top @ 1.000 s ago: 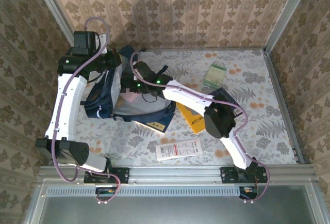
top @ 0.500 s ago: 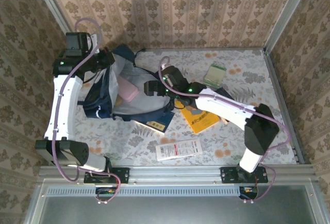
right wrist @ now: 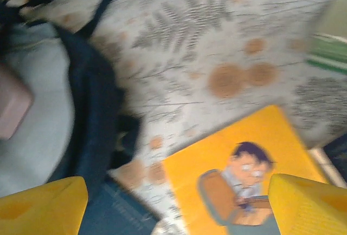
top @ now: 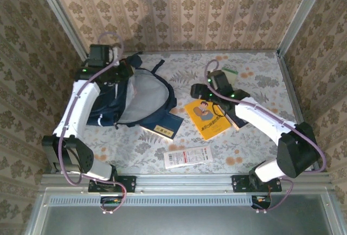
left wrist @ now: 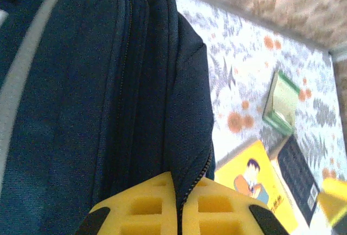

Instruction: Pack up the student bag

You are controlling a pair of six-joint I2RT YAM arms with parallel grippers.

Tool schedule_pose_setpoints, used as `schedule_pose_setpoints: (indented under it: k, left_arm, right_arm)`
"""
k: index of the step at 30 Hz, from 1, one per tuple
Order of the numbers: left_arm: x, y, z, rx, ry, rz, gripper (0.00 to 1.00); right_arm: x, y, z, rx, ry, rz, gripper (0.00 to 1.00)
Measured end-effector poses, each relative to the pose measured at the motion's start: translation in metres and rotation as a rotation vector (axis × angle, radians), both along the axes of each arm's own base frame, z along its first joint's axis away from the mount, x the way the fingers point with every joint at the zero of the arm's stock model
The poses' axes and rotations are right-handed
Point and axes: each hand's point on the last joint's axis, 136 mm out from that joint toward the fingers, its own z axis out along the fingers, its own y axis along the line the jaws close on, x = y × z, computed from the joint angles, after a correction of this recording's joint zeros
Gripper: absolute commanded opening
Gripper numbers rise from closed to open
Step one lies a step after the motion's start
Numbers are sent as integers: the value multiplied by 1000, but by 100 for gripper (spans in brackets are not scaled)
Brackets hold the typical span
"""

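At the far left corner of the table [top: 260,78], in the top view, we see the bag [top: 105,108] lying with its long axis running from the far edge toward the near one, its mouth gaping to the right and showing grey lining [top: 145,98]. The left gripper [top: 123,73] sits at the bag's far rim, and the right gripper [top: 195,90] hovers over bare table toward the middle, between the bag and a yellow book [top: 207,119]. The bag's mouth lies to the left of the right gripper, and the book just nearward of it. From the left wrist, we see the left gripper [left wrist: 179,205] with its pads [left wrist: 146,208] together, pinching the bag [left wrist: 81,110] at its zipped edge and holding the opening up; the book [left wrist: 255,186] lies off to the right. From the right wrist, the right gripper [right wrist: 176,208] stands wide apart and empty, its fingertips [right wrist: 43,202] to either side of the book's [right wrist: 238,175] left corner, with the lining [right wrist: 32,116] to the left. We judge the right arm the nearer one for carrying the book leftward into the mouth.
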Motion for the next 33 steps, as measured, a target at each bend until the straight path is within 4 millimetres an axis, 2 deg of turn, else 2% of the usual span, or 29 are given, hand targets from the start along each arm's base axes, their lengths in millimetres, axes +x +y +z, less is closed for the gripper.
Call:
schedule_pose_setpoints:
  k: [3,5,10,13,20,27,33]
  left_arm:
    - [-8,-18,-22,5,44,-50,0]
    - [-10,-25,-30,8,52,-70,0]
    - [-12,-33,-46,23,67,-94,0]
    - [-12,-36,-59,17,86,-107,0]
    - [-13,-50,-91,-33,154,-142,0]
    - [-14,-63,-115,-79,224,-152,0]
    - [-13,-69,-134,-100,279,-150,3]
  right_arm:
    - [18,-39,-3,-5,16,-95,87]
    - [37,-59,-6,-2,32,-147,86]
    - [88,-92,-27,21,94,-218,84]
    - [107,-105,-44,20,138,-239,85]
    - [140,-117,-67,-9,207,-226,84]
    - [136,-117,-95,-18,284,-194,84]
    - [168,-123,-107,13,292,-199,84]
